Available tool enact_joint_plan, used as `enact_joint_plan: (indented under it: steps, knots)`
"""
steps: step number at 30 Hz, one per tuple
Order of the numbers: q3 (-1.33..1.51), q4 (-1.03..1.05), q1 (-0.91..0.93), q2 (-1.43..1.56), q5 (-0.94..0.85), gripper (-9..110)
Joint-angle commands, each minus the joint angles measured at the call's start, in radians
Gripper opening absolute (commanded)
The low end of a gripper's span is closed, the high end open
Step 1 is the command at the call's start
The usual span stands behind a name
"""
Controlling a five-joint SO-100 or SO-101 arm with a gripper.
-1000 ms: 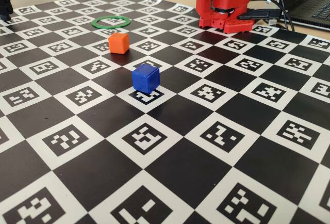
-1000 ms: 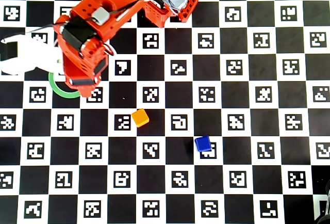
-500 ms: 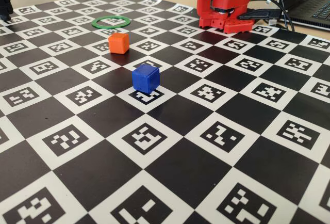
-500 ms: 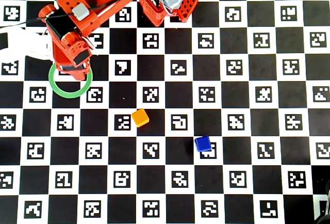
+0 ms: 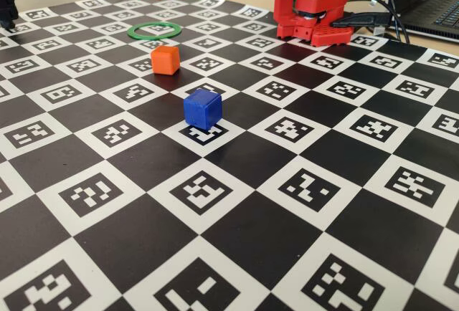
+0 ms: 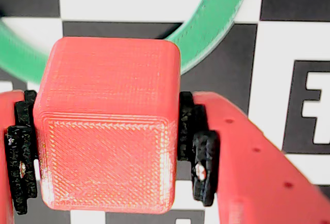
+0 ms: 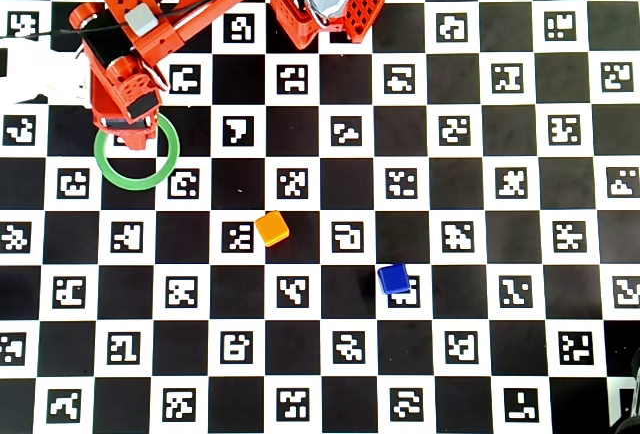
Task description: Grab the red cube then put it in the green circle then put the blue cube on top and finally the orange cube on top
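Open board around green circle (image 7: 136, 157); orange cube (image 7: 271, 227) well apart

I saw the red cube (image 6: 108, 126) was matt plastic with fine printed layer lines; the green ring (image 6: 216, 22) looked ridged too, and the black pads (image 6: 203, 164) looked rough.

the arm (image 7: 150, 24) reaches over the green circle's (image 7: 165, 169) upper edge; the orange cube (image 7: 271, 227) and blue cube (image 7: 393, 278) sit apart on the checkered worktop (image 7: 480, 204).
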Motion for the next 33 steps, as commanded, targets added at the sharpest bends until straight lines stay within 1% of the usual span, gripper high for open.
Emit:
enact_joint_plan:
  steps: [1,12,33]
  knots:
    - [0.009,-0.043,0.017,0.014,0.006,0]
    - [0.078,-0.146,0.018,-0.020,0.008,0]
    - [0.087,-0.275,0.009,-0.103,0.044,0]
